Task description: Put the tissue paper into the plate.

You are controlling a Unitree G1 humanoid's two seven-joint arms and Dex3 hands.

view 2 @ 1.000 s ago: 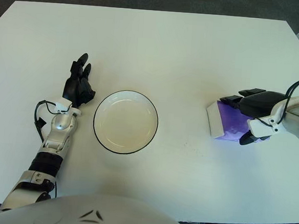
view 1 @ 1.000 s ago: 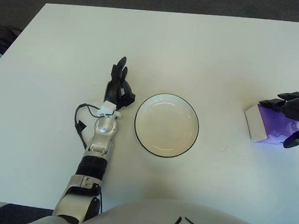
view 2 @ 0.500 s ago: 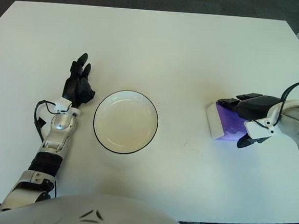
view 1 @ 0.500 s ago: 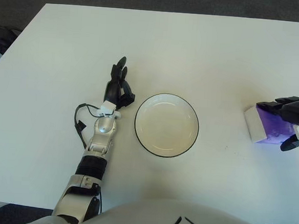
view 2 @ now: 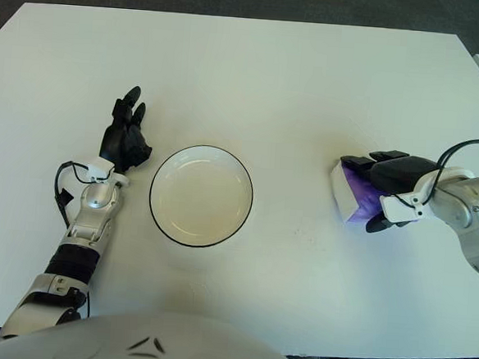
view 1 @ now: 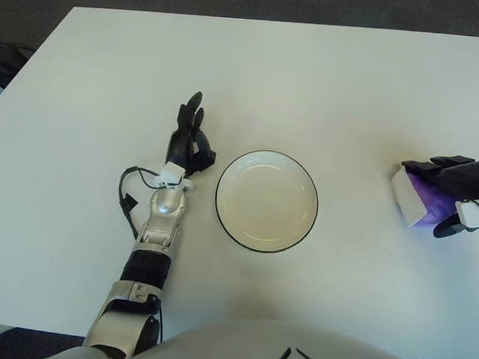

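A purple and white tissue pack (view 2: 354,190) lies on the white table at the right. My right hand (view 2: 387,186) is open around it, fingers over its top and thumb on its near side; the pack's white end sticks out to the left. A white plate with a dark rim (view 2: 200,195) sits empty in the middle of the table, well left of the pack. My left hand (view 2: 124,137) is held above the table just left of the plate, fingers stretched out, holding nothing.
The white table (view 2: 247,73) ends close beyond the right hand. Dark floor lies beyond the far edge. A black cable (view 2: 63,185) loops beside my left wrist.
My right hand has come down lower over the tissue pack and shifted slightly left and toward me. The pack now looks tilted and more covered. The left hand has not moved.
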